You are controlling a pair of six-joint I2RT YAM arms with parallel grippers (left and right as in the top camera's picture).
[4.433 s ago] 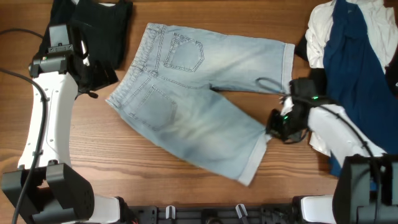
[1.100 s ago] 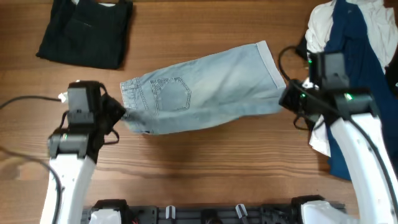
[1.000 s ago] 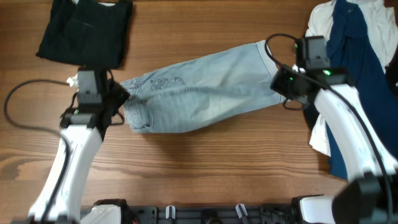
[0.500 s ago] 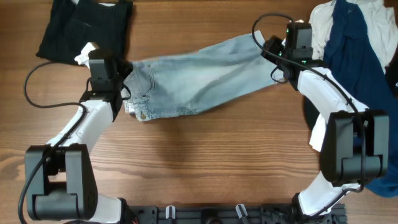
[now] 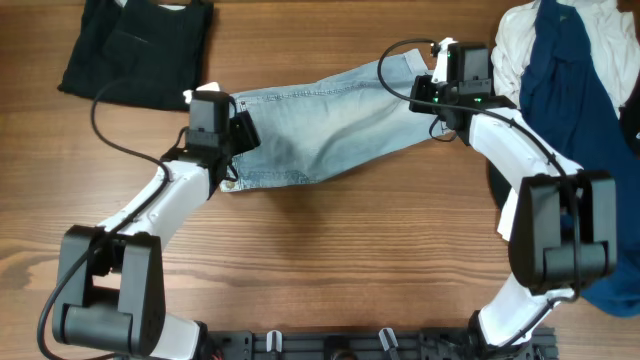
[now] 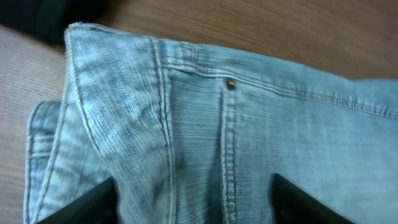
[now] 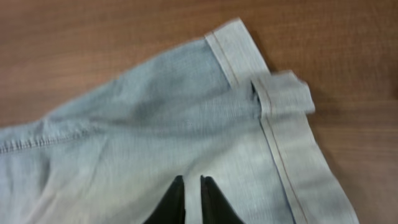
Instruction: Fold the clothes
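- Pale blue denim shorts (image 5: pixel 330 125), folded lengthwise into one long strip, lie across the middle of a wooden table (image 5: pixel 330 260), tilting upward toward the right.
- The left claw (image 5: pixel 228 135) sits over the waistband end of the shorts.
- In the left wrist view, its two dark fingers (image 6: pixel 81 205) are spread wide, one at each lower corner. Seamed denim with a small metal rivet (image 6: pixel 231 83) fills the space between them, and the fingers grip nothing.
- The right claw (image 5: pixel 428 95) sits at the opposite end, over the cuffed hem.
- In the right wrist view, its fingers (image 7: pixel 174 202) are almost together, with only a thin slit between them. They point onto flat denim just short of the cuff (image 7: pixel 242 46).
- Whether any cloth is pinched in that slit cannot be told.
- One corner of the cuff is folded back into a small flap (image 7: pixel 286 93).
- A black garment (image 5: pixel 140 50) lies at the table's far left corner, just apart from the shorts.
- A pile of white and dark blue clothes (image 5: pixel 560 90) fills the far right side.
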